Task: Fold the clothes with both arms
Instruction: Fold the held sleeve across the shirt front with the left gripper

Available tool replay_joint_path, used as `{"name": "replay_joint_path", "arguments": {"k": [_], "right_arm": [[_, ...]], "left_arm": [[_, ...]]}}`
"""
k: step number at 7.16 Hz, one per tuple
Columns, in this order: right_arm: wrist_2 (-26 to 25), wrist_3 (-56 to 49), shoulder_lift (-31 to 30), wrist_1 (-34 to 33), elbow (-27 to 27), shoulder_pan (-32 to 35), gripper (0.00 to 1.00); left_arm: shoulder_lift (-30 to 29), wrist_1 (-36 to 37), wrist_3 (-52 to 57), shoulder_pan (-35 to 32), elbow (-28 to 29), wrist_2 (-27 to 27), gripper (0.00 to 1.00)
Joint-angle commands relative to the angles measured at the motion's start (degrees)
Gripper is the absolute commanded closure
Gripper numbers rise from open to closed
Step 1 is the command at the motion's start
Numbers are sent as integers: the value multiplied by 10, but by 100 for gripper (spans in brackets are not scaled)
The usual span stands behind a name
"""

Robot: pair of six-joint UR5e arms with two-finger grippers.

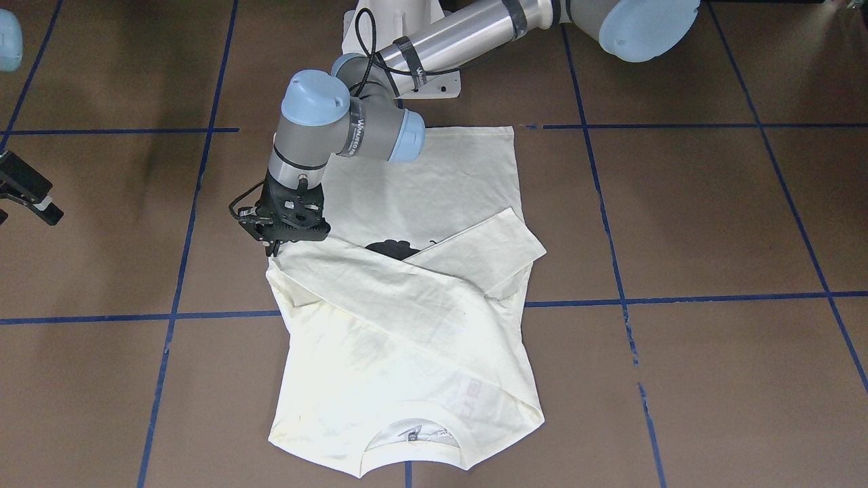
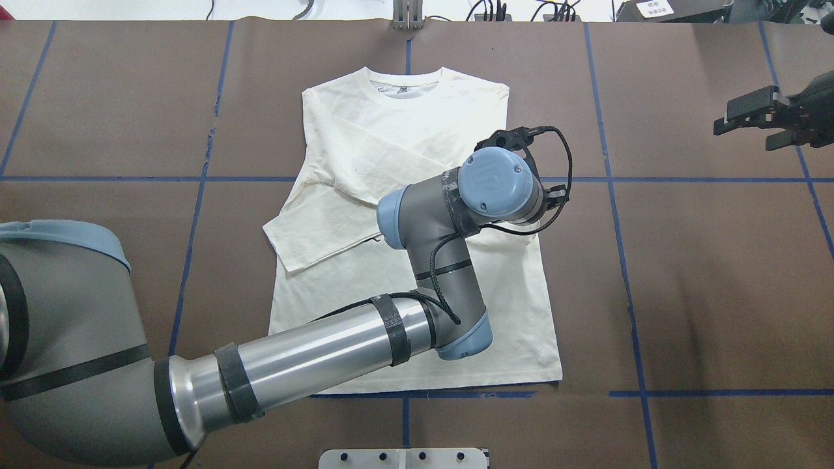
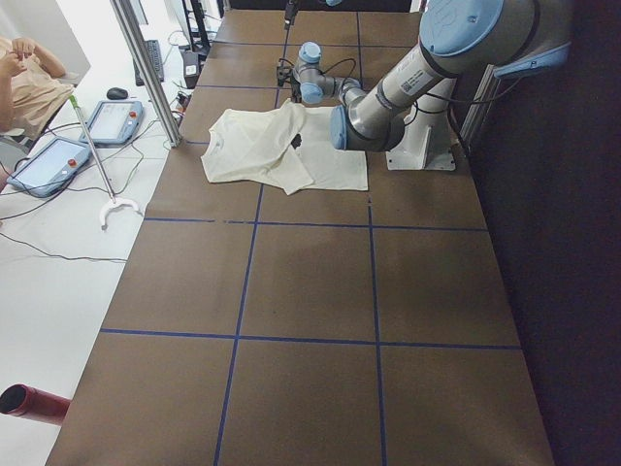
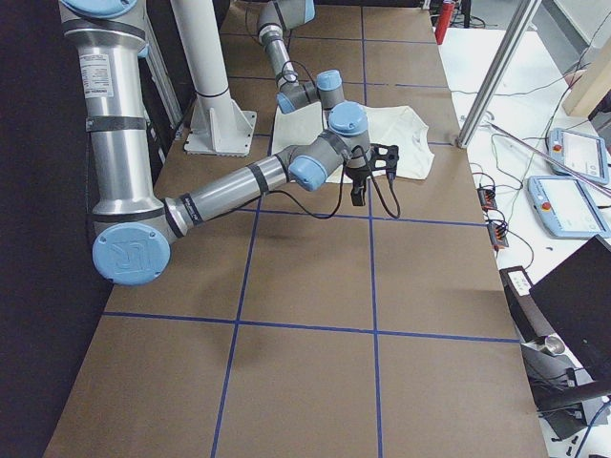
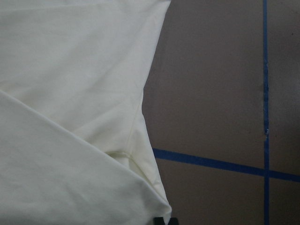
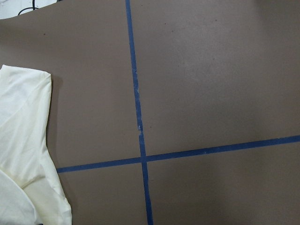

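T-shirt is lying flat in the middle of the table, with its collar at the far end from the robot. Its two sleeves are crossing over the chest, so only a scrap of the black cat print is peeking out between them. The left arm is reaching right across the garment. The left gripper is pointing down at the shirt's right edge, on the end of the upper sleeve. Its jaws are pinching cloth (the wrist view is showing only fabric and a sliver of black). The right gripper is hovering well apart to the right over bare table, fingers looking parted and holding nothing.

What is worrying me is that a pull at that edge may be dragging the upper sleeve off the lower sleeve and undoing the cross. With one arm working alone, any fold may be going skew, and the left elbow, hanging over the body, could be rumpling it. I am seeing no bin or basket anywhere.
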Motion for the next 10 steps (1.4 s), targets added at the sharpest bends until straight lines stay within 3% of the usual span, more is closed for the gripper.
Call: {"name": "replay_joint_path", "arguments": {"k": [1, 2, 3, 4, 5, 6, 8, 9, 10], "right_arm": [[0, 4, -1, 0, 3, 0, 0], [0, 5, -1, -1, 1, -1, 0], [0, 5, -1, -1, 0, -1, 0], [-4, 6, 3, -1, 0, -10, 0], [-12, 39, 12, -1, 3, -40, 0], [-34, 123, 20, -1, 21, -84, 0], [-86, 283, 14, -1, 66, -210, 0], [-192, 347, 14, -1, 85, -314, 0], [-294, 403, 14, -6, 102, -404, 0]], "left_arm": [[0, 0, -14, 12, 1, 2, 85], [1, 0, -14, 9, 1, 2, 55], [1, 0, -15, -6, 0, 2, 36], [3, 10, -13, -36, -21, -17, 34], [54, 66, -10, -63, -106, -86, 34], [144, 125, 3, -98, -246, -128, 34], [312, 215, 91, -128, -499, -132, 35], [358, 242, 135, -141, -554, -135, 36], [383, 250, 140, -151, -564, -164, 42]]}}
